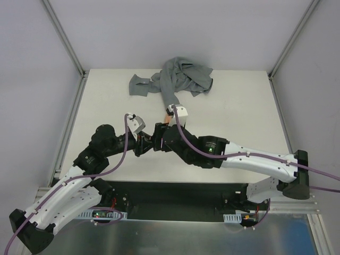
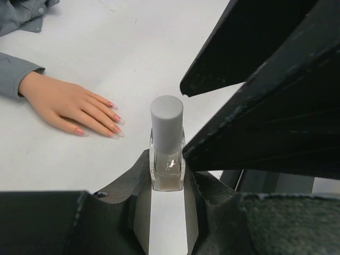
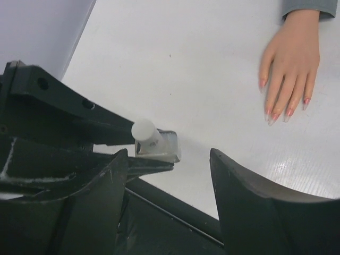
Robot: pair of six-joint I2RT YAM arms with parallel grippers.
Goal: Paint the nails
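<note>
Left hand [image 2: 167,179] is clamped on the glass body of the bottle [image 2: 167,159], which is held upright with the cap [image 2: 167,114] on. Right hand [image 3: 169,159] is spread wide with nothing held; the bottle sits in its gap, close to one finger [image 3: 114,170]. Contact between them can't be told. Both hands are seen mid-tabletop [image 1: 239,106] from above, tip to tip. The mannequin [image 2: 64,101] lies flat, palm down, just beyond the hands, with its nails [image 2: 114,118] pointed toward the bottle and a strip of bare tabletop between them. Nails are seen pinkish with pale tips; wet or dry can't be told. The sleeve [image 1: 178,79] is bunched at the far edge. Bare tabletop is left on both sides of the arms, out to the side rails [image 1: 71,114].
</note>
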